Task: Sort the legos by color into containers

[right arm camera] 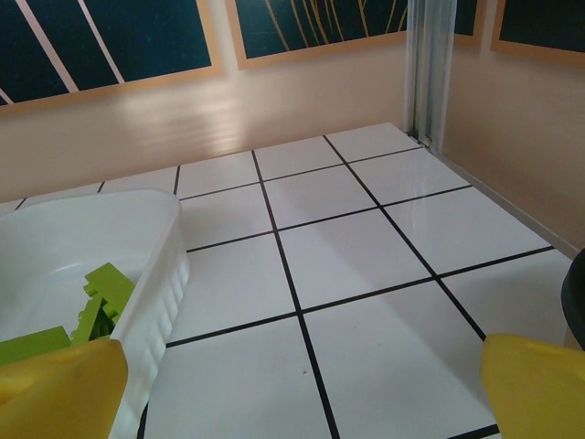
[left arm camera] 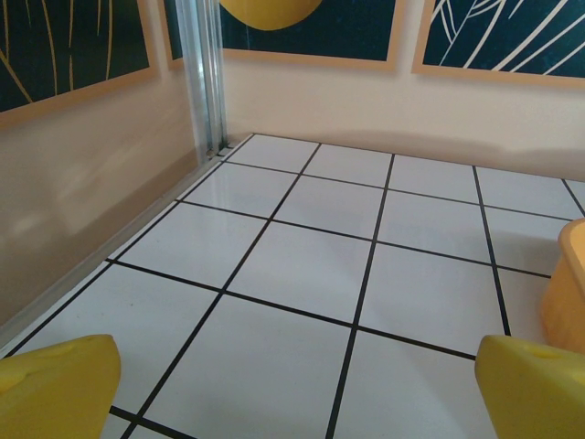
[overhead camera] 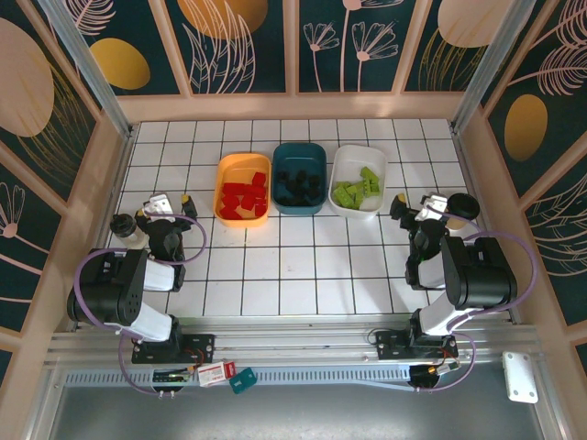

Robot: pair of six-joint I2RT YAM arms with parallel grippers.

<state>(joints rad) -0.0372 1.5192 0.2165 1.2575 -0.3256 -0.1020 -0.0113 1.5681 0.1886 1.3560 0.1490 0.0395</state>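
Three containers stand in a row at the middle of the tiled table. The orange tub (overhead camera: 223, 174) holds the red legos (overhead camera: 243, 197). Black legos (overhead camera: 298, 183) lie in the dark teal tub (overhead camera: 278, 160), and lime green legos (overhead camera: 358, 191) in the white tub (overhead camera: 341, 165). My left gripper (overhead camera: 163, 203) rests open to the left of the orange tub (left arm camera: 567, 293), its yellow fingertips (left arm camera: 55, 384) wide apart over bare tile. My right gripper (overhead camera: 429, 203) is open to the right of the white tub (right arm camera: 146, 274), with nothing between its fingertips (right arm camera: 535, 384). Green legos (right arm camera: 105, 293) show inside that tub.
Beige walls with metal corner posts (left arm camera: 206, 73) enclose the table on three sides. Bare white tiles (overhead camera: 293, 266) lie between the tubs and the arm bases. The arms' purple cables (overhead camera: 87, 275) loop beside each arm.
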